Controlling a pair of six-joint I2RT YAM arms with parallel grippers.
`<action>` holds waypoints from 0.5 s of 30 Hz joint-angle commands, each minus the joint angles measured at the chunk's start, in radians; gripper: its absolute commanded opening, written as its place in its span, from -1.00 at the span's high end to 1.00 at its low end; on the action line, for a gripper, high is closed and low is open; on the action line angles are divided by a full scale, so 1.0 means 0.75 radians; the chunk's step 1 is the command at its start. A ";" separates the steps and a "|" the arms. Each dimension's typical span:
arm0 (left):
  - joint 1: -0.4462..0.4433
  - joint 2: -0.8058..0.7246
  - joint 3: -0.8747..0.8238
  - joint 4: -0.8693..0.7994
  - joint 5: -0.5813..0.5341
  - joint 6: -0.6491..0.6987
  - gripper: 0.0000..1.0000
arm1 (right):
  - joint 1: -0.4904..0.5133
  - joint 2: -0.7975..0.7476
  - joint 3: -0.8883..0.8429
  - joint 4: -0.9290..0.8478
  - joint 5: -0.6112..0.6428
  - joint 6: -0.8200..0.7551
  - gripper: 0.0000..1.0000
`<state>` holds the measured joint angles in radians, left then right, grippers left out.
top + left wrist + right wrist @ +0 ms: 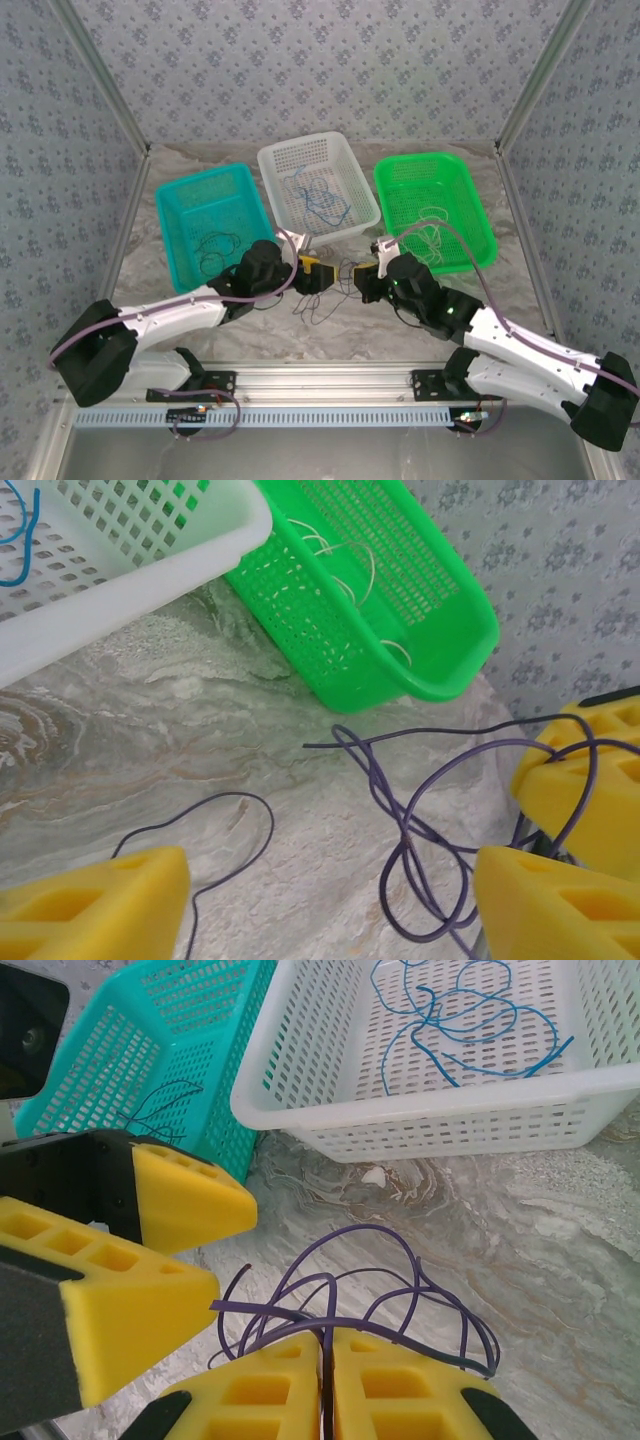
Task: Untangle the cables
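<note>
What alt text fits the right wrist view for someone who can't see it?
The right gripper is shut on a tangle of thin purple cables over a marbled table. The left gripper, open, sits at the frame's left side. Behind are a white plastic mesh basket holding blue cables and a teal mesh basket holding dark cables.

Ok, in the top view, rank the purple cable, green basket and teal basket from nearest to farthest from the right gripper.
1. Purple cable, pinched by the fingers of the right gripper.
2. Green basket, just behind it, to the right.
3. Teal basket, far left, past the left gripper.
</note>
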<state>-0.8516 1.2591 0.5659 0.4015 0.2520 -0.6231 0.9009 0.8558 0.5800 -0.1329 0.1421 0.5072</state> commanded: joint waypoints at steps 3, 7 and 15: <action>-0.022 0.053 0.026 0.075 0.039 -0.033 -0.16 | 0.003 -0.022 -0.014 0.044 0.013 -0.014 0.74; -0.023 0.072 0.035 0.099 0.042 -0.044 0.13 | 0.008 -0.021 -0.017 0.050 0.016 -0.014 0.74; -0.023 -0.012 0.027 0.083 -0.035 -0.030 0.86 | 0.009 -0.018 -0.058 0.010 0.043 0.022 0.60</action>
<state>-0.8604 1.3018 0.5659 0.4297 0.2504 -0.6586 0.9020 0.8551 0.5571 -0.1158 0.1452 0.5110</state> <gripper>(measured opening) 0.095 0.174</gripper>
